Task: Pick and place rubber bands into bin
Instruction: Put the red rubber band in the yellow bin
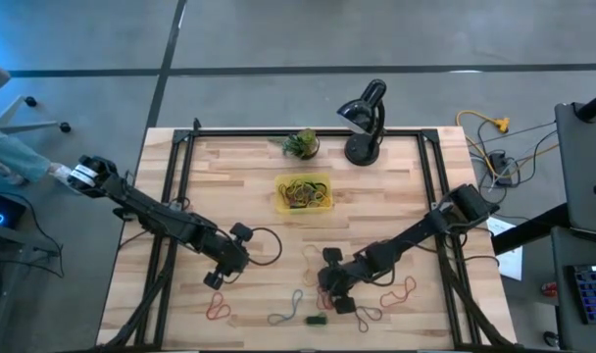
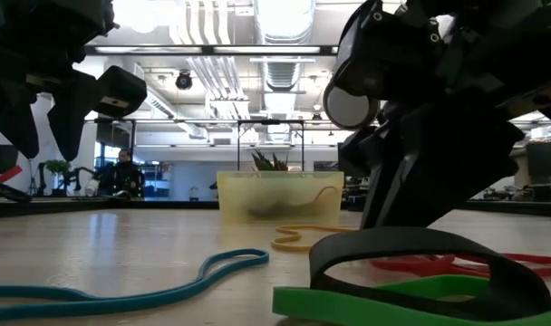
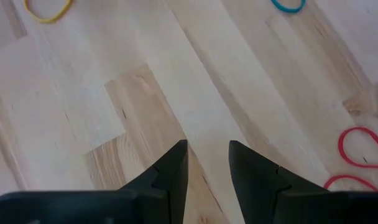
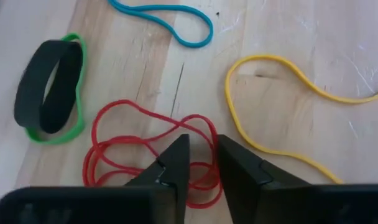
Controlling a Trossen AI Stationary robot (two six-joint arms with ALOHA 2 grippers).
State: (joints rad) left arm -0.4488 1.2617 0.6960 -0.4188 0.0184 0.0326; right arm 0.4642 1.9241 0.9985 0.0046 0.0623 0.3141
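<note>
Overhead, the right pincer sits low over the near part of the wooden table, among scattered rubber bands. In its wrist view the two dark fingers stand a narrow gap apart, their tips straddling a strand of a tangled red band; whether they yet pinch it cannot be told. Beside the red band lie a wide black band on top of a green band, a blue band and a long yellow band. The left pincer hovers over bare wood toward the table's left side, its fingers apart and holding nothing. The bin, a translucent yellow tray, stands near the table's centre toward the far edge and contains several bands; just beyond it are a small plant and a black desk lamp.
</note>
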